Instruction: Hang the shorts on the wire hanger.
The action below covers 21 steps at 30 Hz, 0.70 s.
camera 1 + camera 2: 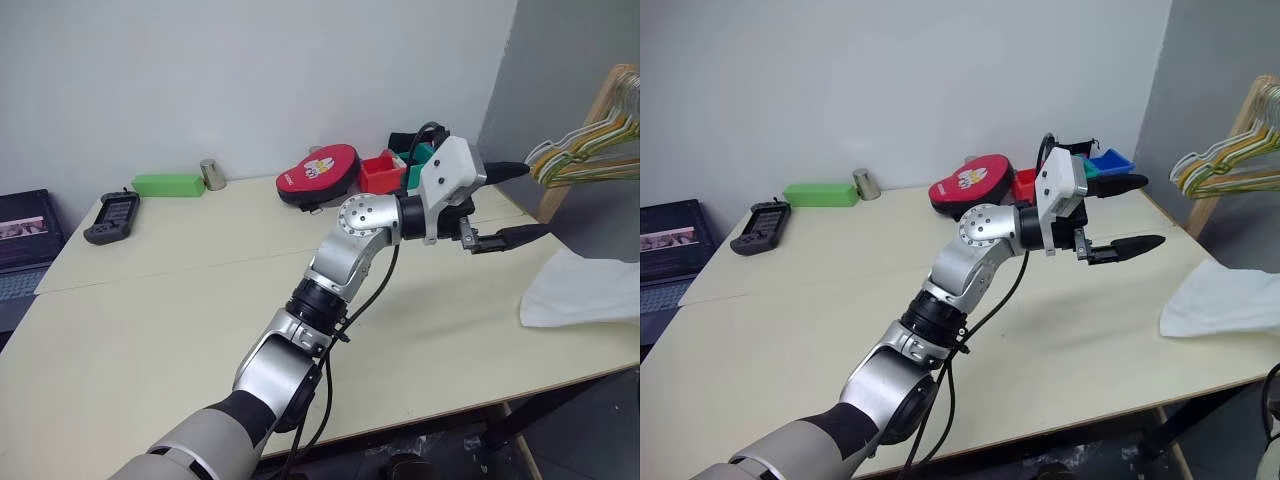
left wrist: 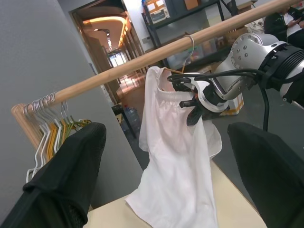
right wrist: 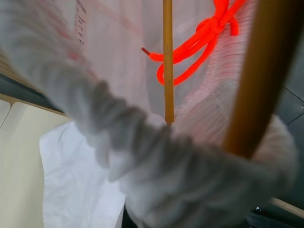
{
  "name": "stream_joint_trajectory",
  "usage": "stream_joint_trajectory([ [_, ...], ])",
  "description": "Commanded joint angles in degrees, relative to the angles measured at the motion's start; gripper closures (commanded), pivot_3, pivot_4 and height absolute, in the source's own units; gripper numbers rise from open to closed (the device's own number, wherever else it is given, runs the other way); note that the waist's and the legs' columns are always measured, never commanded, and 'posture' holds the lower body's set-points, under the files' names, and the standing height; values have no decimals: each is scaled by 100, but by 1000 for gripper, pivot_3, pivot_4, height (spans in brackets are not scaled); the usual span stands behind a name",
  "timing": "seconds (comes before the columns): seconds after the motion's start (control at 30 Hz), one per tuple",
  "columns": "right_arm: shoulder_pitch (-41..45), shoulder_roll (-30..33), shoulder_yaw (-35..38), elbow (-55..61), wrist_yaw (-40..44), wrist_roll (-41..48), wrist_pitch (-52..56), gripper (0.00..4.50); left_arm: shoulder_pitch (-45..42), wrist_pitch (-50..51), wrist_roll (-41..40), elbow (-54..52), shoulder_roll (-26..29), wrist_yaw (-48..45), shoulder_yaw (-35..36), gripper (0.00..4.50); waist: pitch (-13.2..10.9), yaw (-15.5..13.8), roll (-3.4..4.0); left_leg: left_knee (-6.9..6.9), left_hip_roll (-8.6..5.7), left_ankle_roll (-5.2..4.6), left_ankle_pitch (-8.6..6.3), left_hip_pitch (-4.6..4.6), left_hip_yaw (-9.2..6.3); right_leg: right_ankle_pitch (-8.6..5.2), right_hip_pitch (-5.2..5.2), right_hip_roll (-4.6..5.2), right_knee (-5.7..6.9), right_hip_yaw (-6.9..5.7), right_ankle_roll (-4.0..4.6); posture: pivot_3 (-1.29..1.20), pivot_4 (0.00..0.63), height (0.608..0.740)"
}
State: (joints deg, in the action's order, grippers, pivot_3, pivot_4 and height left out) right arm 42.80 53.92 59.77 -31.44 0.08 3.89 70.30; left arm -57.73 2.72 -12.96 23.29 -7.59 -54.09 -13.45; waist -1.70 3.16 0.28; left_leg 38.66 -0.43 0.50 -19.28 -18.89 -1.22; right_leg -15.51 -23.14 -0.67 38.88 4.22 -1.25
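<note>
Left hand (image 1: 530,200) is spread wide and holding nothing. It hangs over the counter (image 1: 200,300) and points right, toward the rail, well apart from the cloth.

Next over is the bunch of spare hangers (image 1: 585,150) at the near end of the wooden rail (image 2: 142,64). Past those, the shorts (image 2: 180,161) hang by the waistband from the wire hanger (image 3: 168,61), whose hook is over the rail. The bottom of the shorts trails onto the counter edge.

The right hand (image 2: 192,102) is up at the waistband, but I can't tell if it's gripping or letting go.

My worries:
- The fabric looks bunched on one side of the hanger. Once it's released, the weight could slide the shorts off, or tip the hanger.
- The orange drawstring (image 3: 204,33) sits right by the wire, so a hand pulling away could snag it and drag everything down.
- The left hand is too far off to catch anything.
</note>
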Motion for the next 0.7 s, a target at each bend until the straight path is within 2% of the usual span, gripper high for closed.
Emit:
stream_joint_trajectory([
  [0.03,-44,111,-183,245,-7,188,-254,3390,-149,-108,-4,-95,-75,81,18,126,0,4,0,0,0,0,0,0,1,0,0,0,0,1,0,-44,0,740],
  [0.3,-585,-214,-656,1487,-221,101,-119,1476,-170,-116,-17,-80,-67,100,25,126,0,6,0,0,1,0,0,0,-1,0,0,-2,0,2,-2,-48,0,740],
  [0.5,-1239,-932,-1318,4067,-605,-183,506,9,-182,-129,-45,-33,-28,81,63,126,1,14,2,0,1,1,0,0,-4,-1,-3,-4,1,7,-6,-62,0,740],
  [0.7,-1177,-1787,-1771,5919,-1198,-684,1150,9,-208,-187,-7,49,-3,82,52,126,0,13,0,0,1,3,-1,0,-20,-1,-4,-12,0,7,-8,-70,0,740],
])
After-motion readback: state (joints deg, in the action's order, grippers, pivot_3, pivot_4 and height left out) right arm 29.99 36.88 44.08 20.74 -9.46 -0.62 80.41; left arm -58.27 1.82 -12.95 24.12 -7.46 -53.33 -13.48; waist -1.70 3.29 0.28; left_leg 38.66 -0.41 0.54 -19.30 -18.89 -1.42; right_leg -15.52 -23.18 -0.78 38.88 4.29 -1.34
